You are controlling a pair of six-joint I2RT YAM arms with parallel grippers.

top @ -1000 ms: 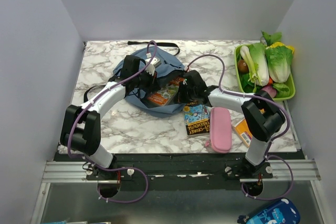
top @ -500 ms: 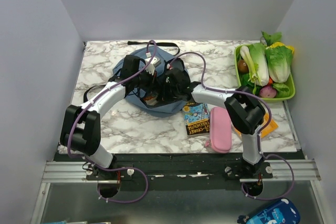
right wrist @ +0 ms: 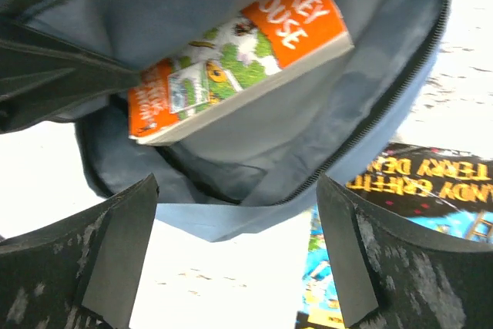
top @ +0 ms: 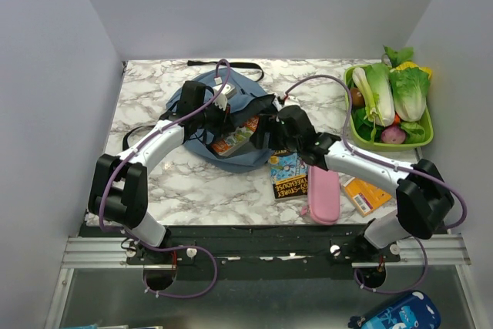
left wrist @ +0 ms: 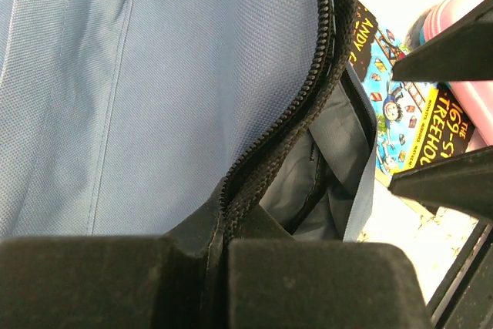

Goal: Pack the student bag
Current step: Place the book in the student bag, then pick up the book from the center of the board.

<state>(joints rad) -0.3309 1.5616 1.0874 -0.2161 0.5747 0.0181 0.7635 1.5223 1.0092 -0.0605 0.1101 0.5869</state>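
pink pencil case [top: 323, 193] perhaps touching blue book [top: 288, 176]; green vegetable tray [top: 424, 142].

Robot lab booth, plain white walls [top: 269, 5], marble tabletop [top: 146, 90] (aluminium rail [top: 92, 250] in front)

There is one student bag [top: 235, 161]. I count three books: one orange book [right wrist: 239, 59] inside the bag, one blue book [top: 288, 176] on the surface [top: 154, 182], and one flat orange book [top: 368, 195] partly under an arm. There is one pink pencil case [top: 323, 190], one bright blue pouch [top: 404, 313] and one green tray [top: 426, 138]. The tray has two big leafy heads [top: 408, 90]; the smaller vegetables are too crowded to count. The arms are two, with two pincers: the left pincer [left wrist: 223, 283] and the right pincer [right wrist: 239, 221].
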